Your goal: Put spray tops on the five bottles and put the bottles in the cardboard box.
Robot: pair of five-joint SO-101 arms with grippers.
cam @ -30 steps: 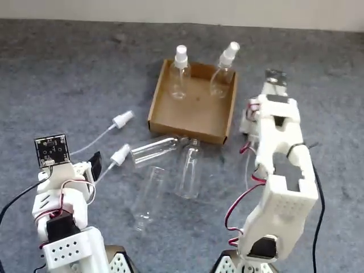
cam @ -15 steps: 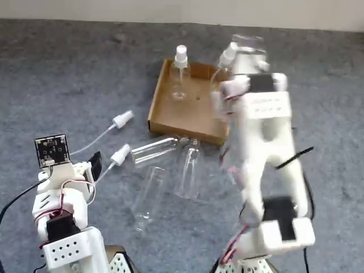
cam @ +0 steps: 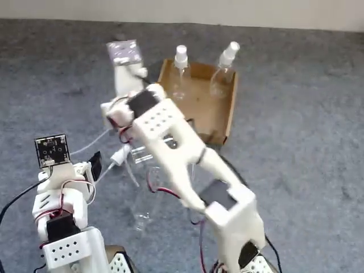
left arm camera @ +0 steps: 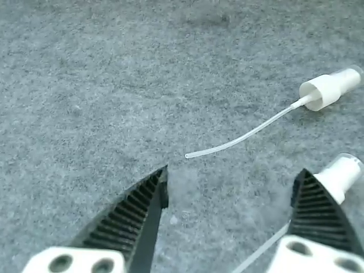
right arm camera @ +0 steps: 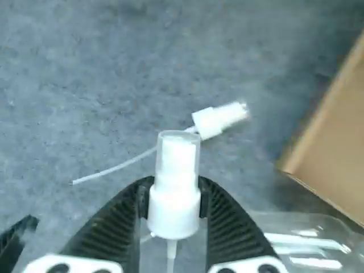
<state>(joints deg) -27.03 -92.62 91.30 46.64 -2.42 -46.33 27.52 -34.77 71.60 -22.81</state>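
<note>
Spray top (right arm camera: 173, 182) pinched in right end effector (right arm camera: 173, 199) near cardboard box (right arm camera: 335, 148); left end effector (left arm camera: 230, 179) spread wide.

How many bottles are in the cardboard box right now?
2. Both stand upright and capped along the far wall of the cardboard box: one bottle left, the other bottle right. The right arm covers the box's near left corner.
</note>
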